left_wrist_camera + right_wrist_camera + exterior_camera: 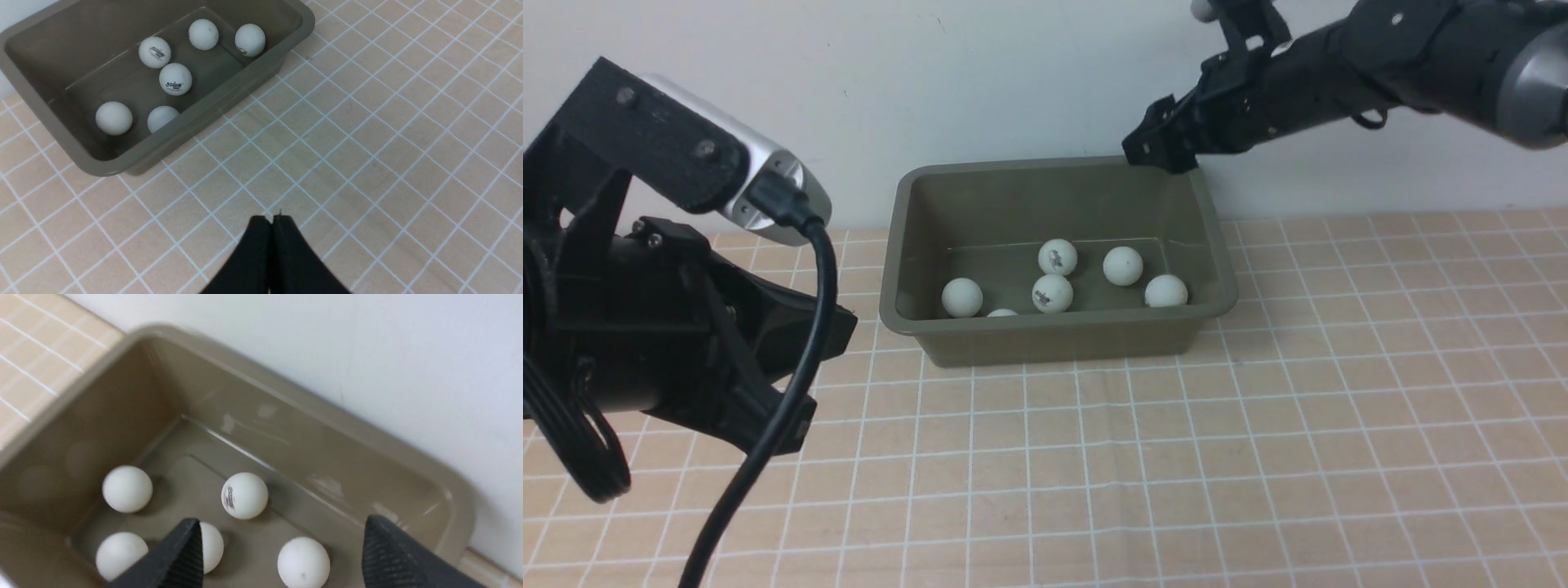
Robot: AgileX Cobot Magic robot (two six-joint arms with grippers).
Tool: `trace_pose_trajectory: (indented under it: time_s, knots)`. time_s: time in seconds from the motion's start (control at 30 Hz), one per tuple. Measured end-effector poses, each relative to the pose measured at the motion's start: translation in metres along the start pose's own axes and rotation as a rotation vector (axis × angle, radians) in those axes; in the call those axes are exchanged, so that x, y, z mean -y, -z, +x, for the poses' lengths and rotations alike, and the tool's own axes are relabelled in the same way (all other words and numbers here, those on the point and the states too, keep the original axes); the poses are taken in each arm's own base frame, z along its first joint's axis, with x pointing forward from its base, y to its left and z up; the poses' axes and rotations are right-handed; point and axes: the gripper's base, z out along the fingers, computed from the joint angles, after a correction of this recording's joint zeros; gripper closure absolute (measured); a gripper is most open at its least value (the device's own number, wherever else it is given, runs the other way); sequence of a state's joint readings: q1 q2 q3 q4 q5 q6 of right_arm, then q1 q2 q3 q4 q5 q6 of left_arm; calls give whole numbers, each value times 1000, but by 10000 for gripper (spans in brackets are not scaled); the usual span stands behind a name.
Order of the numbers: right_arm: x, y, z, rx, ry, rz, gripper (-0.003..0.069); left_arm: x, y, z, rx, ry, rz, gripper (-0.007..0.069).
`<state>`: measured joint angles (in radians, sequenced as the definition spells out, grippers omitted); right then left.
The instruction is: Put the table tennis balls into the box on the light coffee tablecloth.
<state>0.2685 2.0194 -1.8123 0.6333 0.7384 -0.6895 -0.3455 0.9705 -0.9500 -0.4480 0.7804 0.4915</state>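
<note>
The right end effector [1160, 151] hangs over the far right corner of the box [1054, 343], its two black fingers spread wide with nothing between them. Directly below it, inside the box, lie all six table tennis balls [1052, 293], loosely scattered over the floor. Two of them show a dark printed logo, and one sits tight against the near wall so that only its top is visible from the front. From the wrist view on that arm, the released end effector [281, 524] frames the balls beneath it, none of them touching the fingers.

The left end effector [271, 220] is clenched, its fingers pressed together and holding nothing. It hovers above the light coffee tablecloth [1258, 449], with the box ahead of it and off to one side, well apart. The box stands on the cloth-covered worktop, its back edge close to the white wall [1013, 82].
</note>
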Motion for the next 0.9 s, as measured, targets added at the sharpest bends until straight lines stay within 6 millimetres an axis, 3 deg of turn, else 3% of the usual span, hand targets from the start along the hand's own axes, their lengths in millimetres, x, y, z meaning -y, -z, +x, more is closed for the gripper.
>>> trace_pose_trajectory:
  time_s: [0.17, 0.3, 0.5, 0.6, 0.63, 0.73, 0.9]
  knots:
    - [9, 58, -23, -4, 29, -10, 199, 0, 0, 0, 1, 5, 5, 692]
    - [25, 129, -32, -25, 54, 103, 242, 2, 0, 0, 4, 17, 17, 692]
    - [44, 235, -38, 73, -59, 341, 303, 2, 0, 0, 5, 18, 18, 692]
    - [38, 266, -37, 95, -93, 381, 331, 2, 0, 0, 5, 18, 18, 692]
    - [31, 286, -35, 96, -100, 406, 356, 2, 0, 0, 5, 18, 18, 692]
    - [13, 321, -32, 96, -76, 480, 410, 2, 0, 0, 5, 17, 18, 692]
    - [-22, 356, -9, 119, -86, 531, 470, 2, 0, 0, 5, 17, 18, 692]
